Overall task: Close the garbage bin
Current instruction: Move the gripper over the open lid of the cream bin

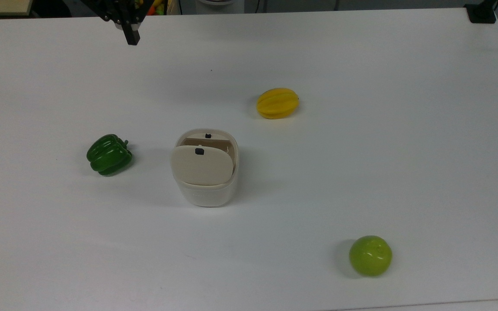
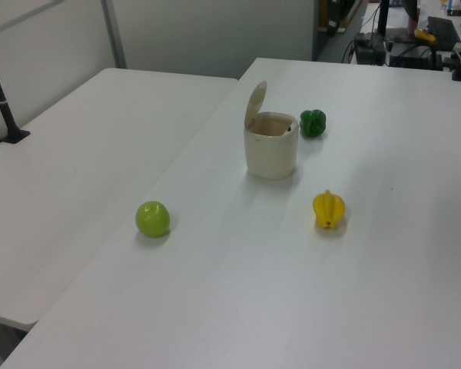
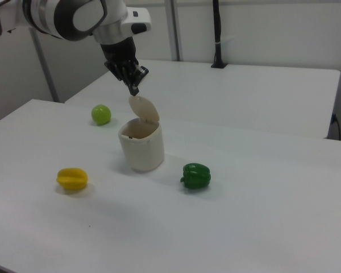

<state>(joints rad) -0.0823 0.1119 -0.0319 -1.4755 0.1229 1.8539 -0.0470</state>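
Note:
The garbage bin [image 1: 205, 196] is a cream-white rounded tub standing mid-table, its beige lid [image 1: 201, 166] hinged up and open, with a small black button near the lid's edge. In the left view the bin [image 2: 270, 154] has its lid [image 2: 254, 104] raised nearly upright. In the right view the bin [image 3: 141, 149] sits below my gripper [image 3: 135, 85], which hangs just above the lid [image 3: 144, 109], fingers together and holding nothing. In the top view my gripper [image 1: 131, 38] sits at the top left edge, apart from the bin.
A green toy pepper [image 1: 109, 154] lies at the top view's left of the bin. A yellow star fruit [image 1: 277, 103] lies up and right, a green apple [image 1: 370, 255] at the lower right. A second table [image 2: 77, 154] adjoins the work table.

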